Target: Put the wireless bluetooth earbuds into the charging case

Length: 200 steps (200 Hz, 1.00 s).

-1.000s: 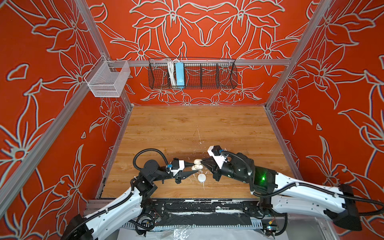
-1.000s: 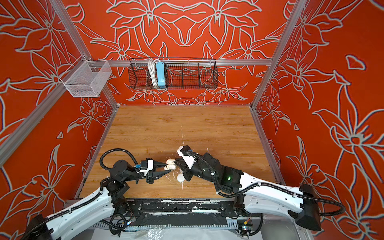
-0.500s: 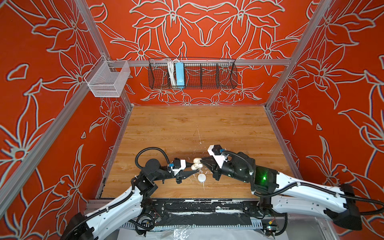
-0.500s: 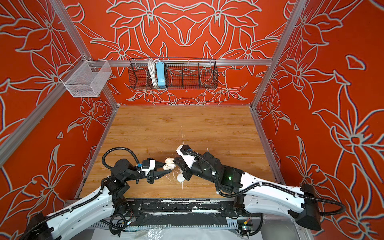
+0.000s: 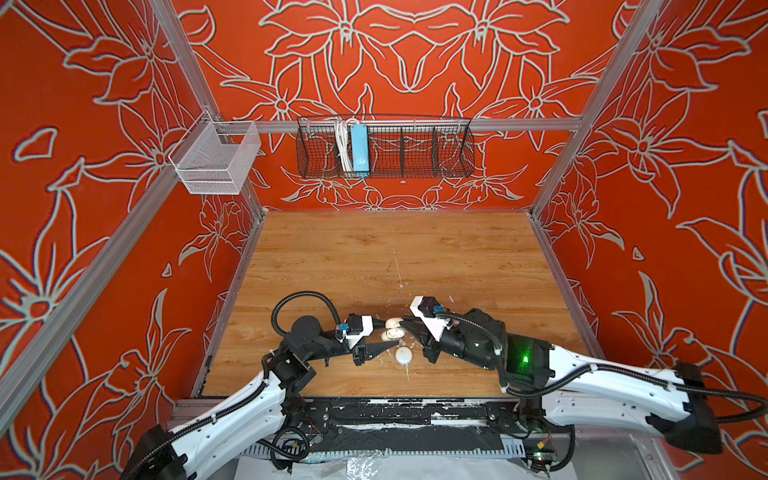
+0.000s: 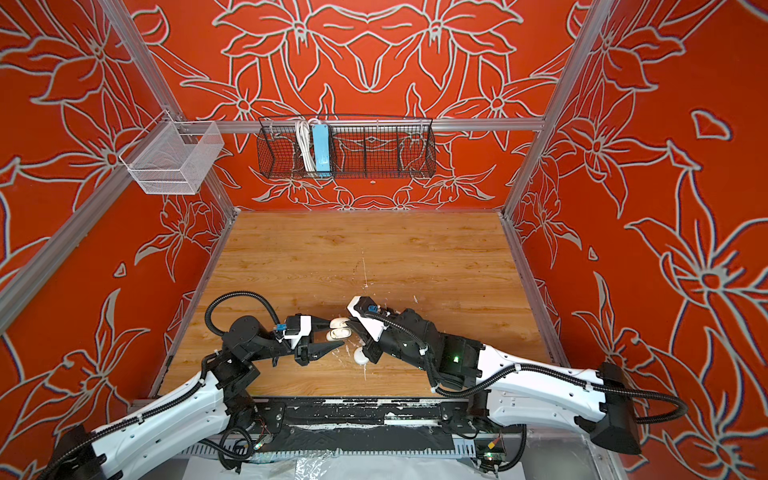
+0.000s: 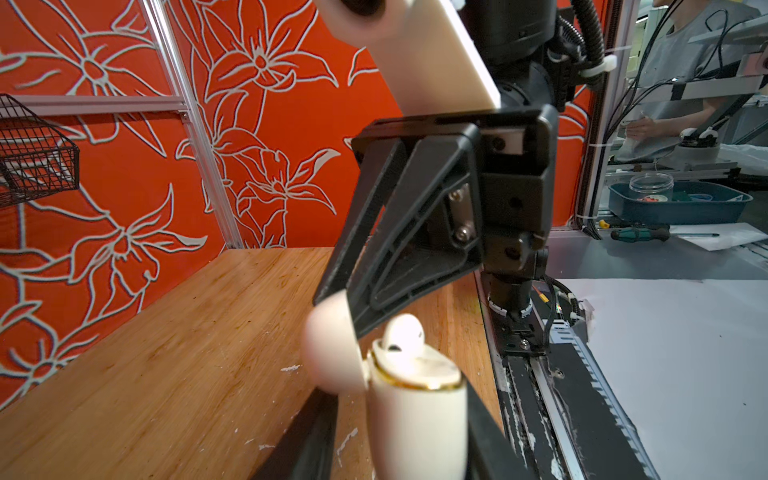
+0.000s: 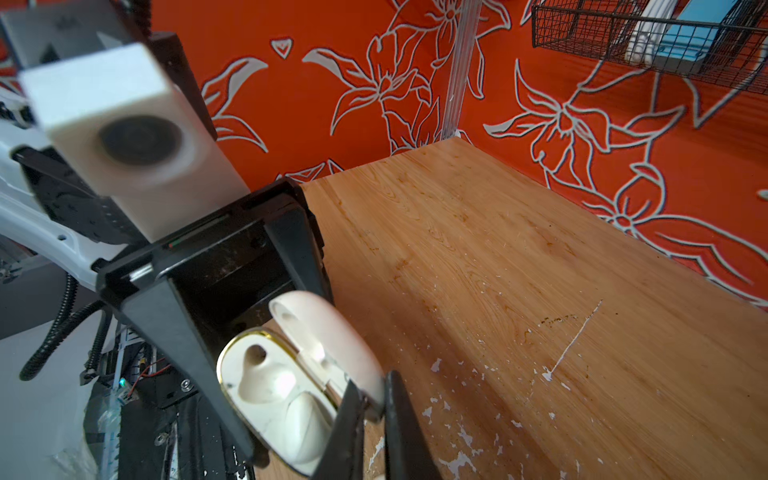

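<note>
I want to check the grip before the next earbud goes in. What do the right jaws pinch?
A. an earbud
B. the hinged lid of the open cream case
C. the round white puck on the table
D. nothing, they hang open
B: in the right wrist view the right gripper is shut on the edge of the lid, which stands raised over the open cream case.

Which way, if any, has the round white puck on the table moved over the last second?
No. The round white puck lies where it did, still at the far end of the short white scratch near the table's front edge.
</note>
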Each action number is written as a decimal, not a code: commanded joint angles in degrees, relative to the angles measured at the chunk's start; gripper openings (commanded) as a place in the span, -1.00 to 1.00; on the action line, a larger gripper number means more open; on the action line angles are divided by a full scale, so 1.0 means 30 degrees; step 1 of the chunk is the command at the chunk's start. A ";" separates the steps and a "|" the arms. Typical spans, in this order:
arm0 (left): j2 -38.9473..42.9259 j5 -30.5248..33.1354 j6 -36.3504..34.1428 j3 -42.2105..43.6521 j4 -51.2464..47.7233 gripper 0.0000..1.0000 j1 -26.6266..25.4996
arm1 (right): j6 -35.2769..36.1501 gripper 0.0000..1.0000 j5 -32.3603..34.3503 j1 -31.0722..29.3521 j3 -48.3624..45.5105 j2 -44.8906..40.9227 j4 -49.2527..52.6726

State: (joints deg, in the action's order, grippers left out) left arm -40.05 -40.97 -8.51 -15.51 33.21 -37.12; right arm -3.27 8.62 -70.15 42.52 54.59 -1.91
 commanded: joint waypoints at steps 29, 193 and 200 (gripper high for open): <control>-0.0446 0.0131 -0.0119 -0.0805 -0.0586 -0.13 -0.0095 | 0.1111 -1.00 0.1402 -0.0425 0.0887 0.0093 0.0110; -0.0463 -0.0025 -0.0469 -0.0906 -0.0909 -0.50 -0.0099 | 0.2005 -1.00 0.4476 -0.1318 0.1466 0.0952 0.0772; -0.0477 -0.0052 -0.0498 -0.0923 -0.0947 -0.56 -0.0099 | 0.1969 -1.00 0.4452 -0.1333 0.1400 0.0866 0.0675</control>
State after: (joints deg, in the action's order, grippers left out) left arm -41.76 -39.51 -9.34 -16.91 30.17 -37.08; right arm 1.54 20.91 -73.65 45.30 57.60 1.13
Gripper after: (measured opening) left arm 0.264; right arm 0.110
